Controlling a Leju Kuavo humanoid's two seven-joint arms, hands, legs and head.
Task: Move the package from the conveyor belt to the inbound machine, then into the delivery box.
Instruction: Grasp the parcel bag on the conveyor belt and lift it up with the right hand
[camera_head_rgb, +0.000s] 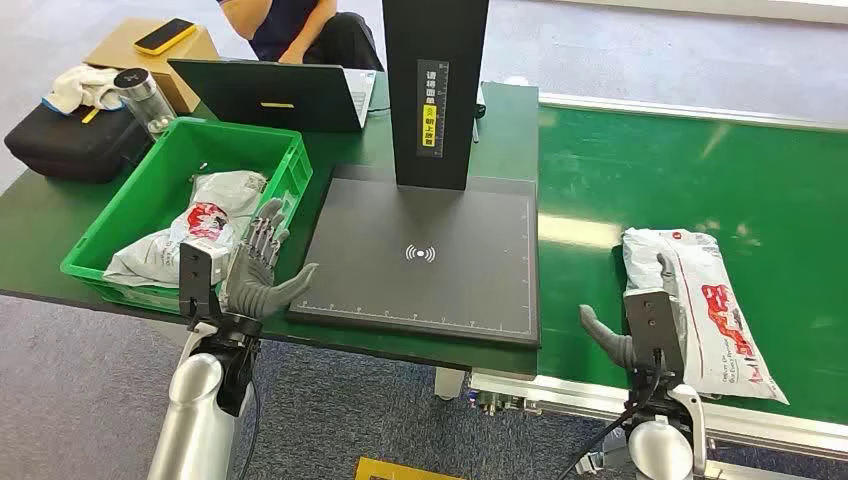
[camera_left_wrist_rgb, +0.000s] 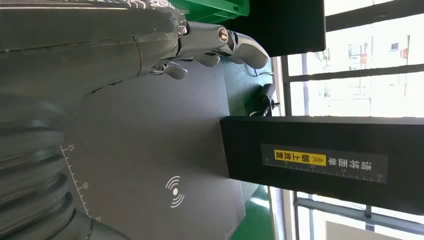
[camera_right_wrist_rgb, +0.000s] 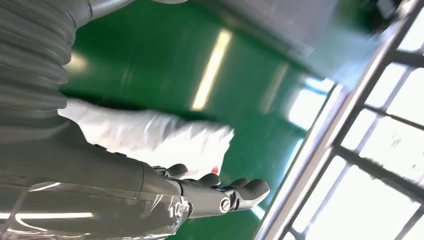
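Head view: package (camera_head_rgb: 700, 305) on belt, touching right hand (camera_head_rgb: 625, 335), fingers spread, empty.

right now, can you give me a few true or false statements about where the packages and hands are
1. A white package lies on the green conveyor belt. True.
2. The right hand holds that package clear of the belt. False: the package lies flat on the belt, with the hand at its near end.
3. The scanner pad carries a package. False: it is bare.
4. The green crate holds packages. True.
5. The left hand holds nothing. True.
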